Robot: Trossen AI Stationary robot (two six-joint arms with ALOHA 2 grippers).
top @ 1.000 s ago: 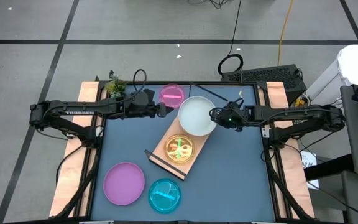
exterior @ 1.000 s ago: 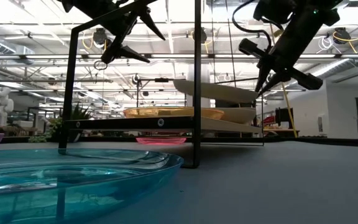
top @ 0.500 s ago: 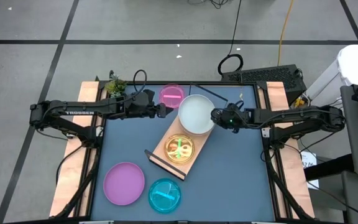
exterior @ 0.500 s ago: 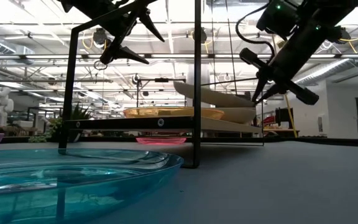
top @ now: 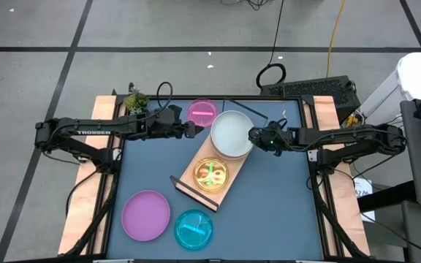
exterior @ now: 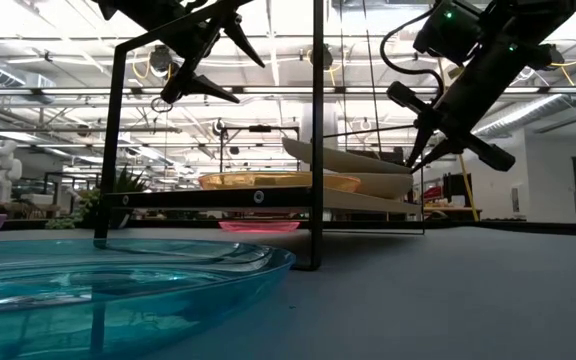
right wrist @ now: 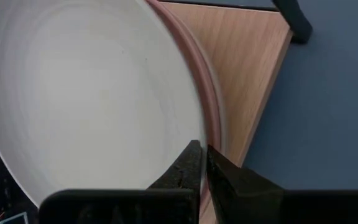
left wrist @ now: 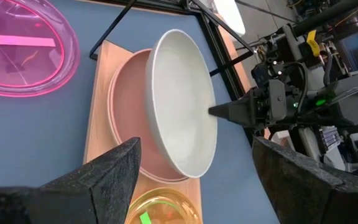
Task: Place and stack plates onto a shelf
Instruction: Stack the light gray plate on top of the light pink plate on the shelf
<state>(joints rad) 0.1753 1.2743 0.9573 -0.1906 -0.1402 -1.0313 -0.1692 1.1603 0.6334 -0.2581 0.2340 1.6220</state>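
With its fingers pinched on the rim, the right gripper (top: 253,136) lowers the pale white plate (top: 231,134) onto the salmon plate (left wrist: 124,106) on the light-wood shelf (top: 189,175), beside the orange translucent plate (top: 210,174); the left gripper (top: 193,130) waits open, while purple plate (top: 145,215), blue plate (top: 194,229) and pink plate (top: 202,111) remain on the table.

— Where did the plates lie?
— A white plate (top: 231,134) sat tilted on a salmon one (left wrist: 124,112) at the shelf's (top: 188,174) far end, an orange one (top: 210,174) beside them.
— And the others?
— Pink (top: 202,112), purple (top: 145,215) and blue (top: 194,228) lay on the table.
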